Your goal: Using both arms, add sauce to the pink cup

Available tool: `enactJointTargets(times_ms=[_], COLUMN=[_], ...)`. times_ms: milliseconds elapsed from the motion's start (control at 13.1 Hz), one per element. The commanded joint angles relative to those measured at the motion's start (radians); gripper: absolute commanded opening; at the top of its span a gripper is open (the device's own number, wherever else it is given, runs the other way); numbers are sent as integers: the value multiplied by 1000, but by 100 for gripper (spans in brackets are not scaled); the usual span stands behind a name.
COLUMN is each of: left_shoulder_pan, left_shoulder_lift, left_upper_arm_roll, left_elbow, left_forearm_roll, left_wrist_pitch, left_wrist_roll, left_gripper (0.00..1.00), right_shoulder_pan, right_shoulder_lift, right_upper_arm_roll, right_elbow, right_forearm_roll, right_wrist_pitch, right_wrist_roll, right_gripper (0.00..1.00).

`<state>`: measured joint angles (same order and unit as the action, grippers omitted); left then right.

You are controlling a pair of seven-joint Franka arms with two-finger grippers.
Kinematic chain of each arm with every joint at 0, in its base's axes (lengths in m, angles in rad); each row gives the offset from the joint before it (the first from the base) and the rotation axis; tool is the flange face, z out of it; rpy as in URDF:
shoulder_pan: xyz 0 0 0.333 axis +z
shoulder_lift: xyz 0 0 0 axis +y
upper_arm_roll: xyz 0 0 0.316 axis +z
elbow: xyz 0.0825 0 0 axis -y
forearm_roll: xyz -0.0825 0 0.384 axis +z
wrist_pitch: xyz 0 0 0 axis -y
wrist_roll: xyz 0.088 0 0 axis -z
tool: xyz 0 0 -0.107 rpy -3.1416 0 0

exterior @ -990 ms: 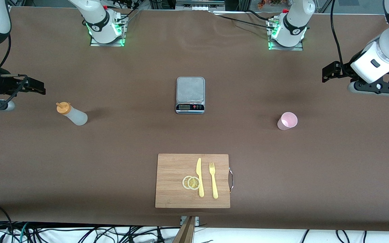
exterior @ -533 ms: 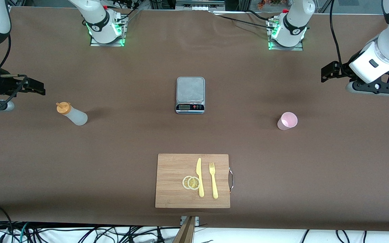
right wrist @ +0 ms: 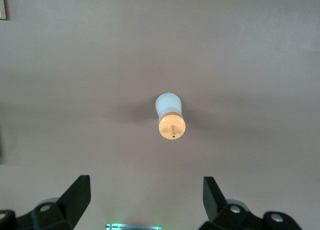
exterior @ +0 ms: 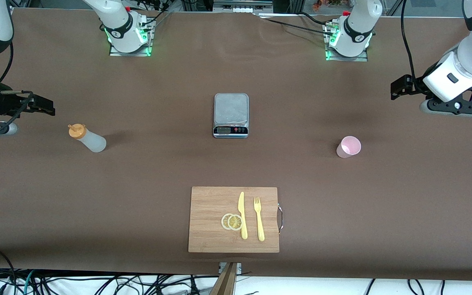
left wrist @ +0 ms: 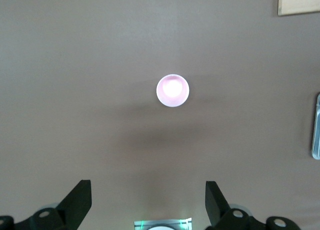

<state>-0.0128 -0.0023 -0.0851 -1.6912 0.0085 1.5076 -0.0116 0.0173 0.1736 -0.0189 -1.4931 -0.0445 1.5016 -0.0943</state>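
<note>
Two claws held wide above the desk [exterior: 146, 172]

The sauce [exterior: 88, 139] stands toward the right arm's end, under the right claw [right wrist: 145, 195]; the pink cup [exterior: 348, 147] under the left claw [left wrist: 147, 197]. Each descent should be kept centred.

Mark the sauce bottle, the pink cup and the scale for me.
sauce bottle [exterior: 90, 140]: front view, on its whitish body below the orange cap.
pink cup [exterior: 350, 146]: front view, on its open mouth.
scale [exterior: 231, 108]: front view, on its grey weighing plate.
</note>
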Motion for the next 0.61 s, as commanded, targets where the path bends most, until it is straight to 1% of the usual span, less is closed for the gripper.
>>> enactJointTargets(times_ms=[0, 152, 381, 457, 533], left_shoulder_pan=[-6, 2, 26, 31, 33], left_shoulder_lift=[76, 157, 228, 243, 245], left_upper_arm_roll=[-10, -9, -5, -5, -5], left_elbow=[21, 16, -40, -86, -161], left_forearm_roll=[21, 16, 28, 30, 31], left_wrist_pitch=[-18, 22, 198, 274, 387], left_wrist_roll=[59, 122, 151, 153, 153], left_gripper=[100, 100, 100, 100, 100], right_shoulder_pan=[-11, -11, -11, -13, -11], right_shoulder_lift=[-13, -13, -13, -11, -11], right_upper_arm_roll=[7, 7, 7, 7, 7], right_elbow=[-16, -16, -16, -16, -16], right_forearm_roll=[2, 2, 3, 2, 2], right_wrist_pitch=[11, 11, 11, 11, 11], right_wrist_roll=[-12, -12, -12, -12, -12], right_gripper=[99, 99, 99, 99, 99])
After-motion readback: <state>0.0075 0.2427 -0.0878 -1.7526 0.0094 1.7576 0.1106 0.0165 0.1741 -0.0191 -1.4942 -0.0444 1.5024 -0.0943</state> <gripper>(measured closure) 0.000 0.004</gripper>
